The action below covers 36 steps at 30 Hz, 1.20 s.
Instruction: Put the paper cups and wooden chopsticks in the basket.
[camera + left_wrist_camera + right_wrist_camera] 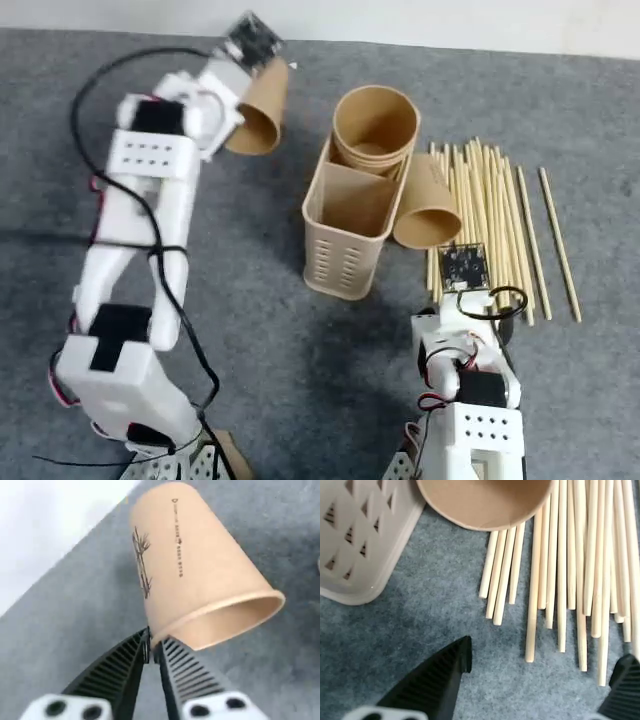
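My left gripper is shut on the rim of a brown paper cup. It holds the cup tilted above the carpet, just left of the beige basket. Stacked paper cups stand in the basket's far compartment. Another cup lies on its side against the basket's right wall, resting on the wooden chopsticks. My right gripper stands open over the near ends of the chopsticks, with that cup's mouth and the basket's corner just beyond.
The basket's near compartment holds nothing. One chopstick lies apart at the right of the pile. Grey carpet covers the table; a white wall edge runs along the back. The left arm's black cable hangs along the arm.
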Each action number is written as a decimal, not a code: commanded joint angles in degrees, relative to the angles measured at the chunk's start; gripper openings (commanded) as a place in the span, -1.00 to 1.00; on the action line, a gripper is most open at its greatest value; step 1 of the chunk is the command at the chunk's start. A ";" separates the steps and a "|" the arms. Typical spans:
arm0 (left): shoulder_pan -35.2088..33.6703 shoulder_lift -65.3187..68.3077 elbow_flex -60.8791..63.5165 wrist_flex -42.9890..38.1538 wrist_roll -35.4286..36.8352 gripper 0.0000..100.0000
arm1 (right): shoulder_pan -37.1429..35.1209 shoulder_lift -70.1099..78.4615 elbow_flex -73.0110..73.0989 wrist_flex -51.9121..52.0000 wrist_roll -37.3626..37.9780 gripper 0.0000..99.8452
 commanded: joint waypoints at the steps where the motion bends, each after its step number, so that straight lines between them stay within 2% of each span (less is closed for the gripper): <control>1: 1.19 -5.14 -22.37 20.31 0.88 -0.99 | -0.13 -0.48 -0.13 -0.92 -0.26 -0.18; 5: 7.52 -5.05 -42.77 35.52 1.05 -0.99 | -0.13 -0.48 -0.13 -0.92 -0.35 -0.18; 7: 10.15 -6.55 -44.00 35.96 2.11 -0.99 | -0.13 -0.48 -0.04 -0.92 -0.35 -0.18; 10: 12.70 -11.82 -38.73 35.87 2.90 -0.99 | -0.13 -0.48 -0.04 -0.92 -0.35 -0.18; 14: 21.23 -19.03 -26.42 35.78 2.73 -0.99 | -0.13 -0.48 -0.04 -0.92 -0.26 -0.18; 17: 24.92 -21.41 -19.21 35.69 2.73 -0.99 | -0.13 -0.48 -0.04 -0.92 -0.26 -0.18; 25: 23.34 -21.41 -16.40 33.93 3.16 -0.96 | -0.13 -0.48 -0.04 -0.92 -0.26 -0.18; 30: 21.49 -21.32 -16.40 30.15 6.15 -0.70 | -0.13 -0.48 -0.04 -0.92 -0.26 -0.18; 36: 21.41 -21.23 -16.31 27.69 5.98 -0.74 | -0.13 -0.48 -0.04 -0.92 -0.26 -0.18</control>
